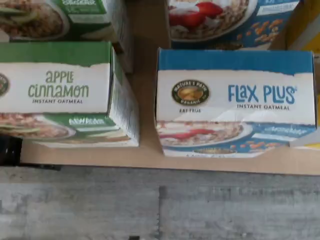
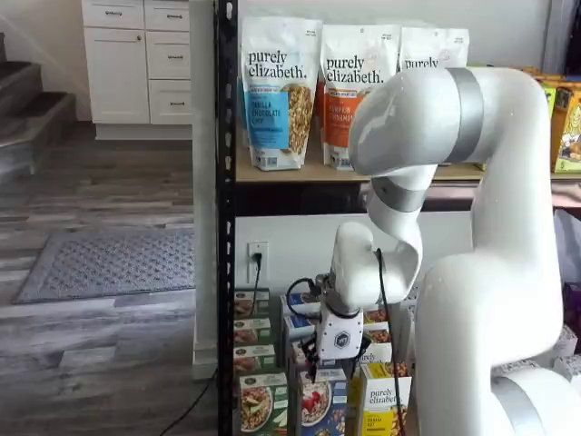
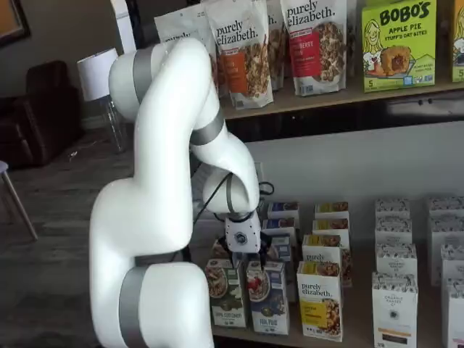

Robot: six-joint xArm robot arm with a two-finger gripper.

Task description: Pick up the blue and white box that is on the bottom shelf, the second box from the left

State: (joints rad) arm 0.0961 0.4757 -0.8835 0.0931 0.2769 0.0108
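Grey wood floor is seen in front of the bottom shelf (image 1: 150, 162). At its front edge the blue and white box (image 3: 267, 297) is kept upright, right of a green box (image 3: 226, 291). Above it the gripper (image 3: 243, 255) is held wide, holding nothing.

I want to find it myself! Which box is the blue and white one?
Look at the bottom shelf, at the front row. The blue and white box stands between a green box and a yellow box. Only it says Flax Plus, with red berries pictured.
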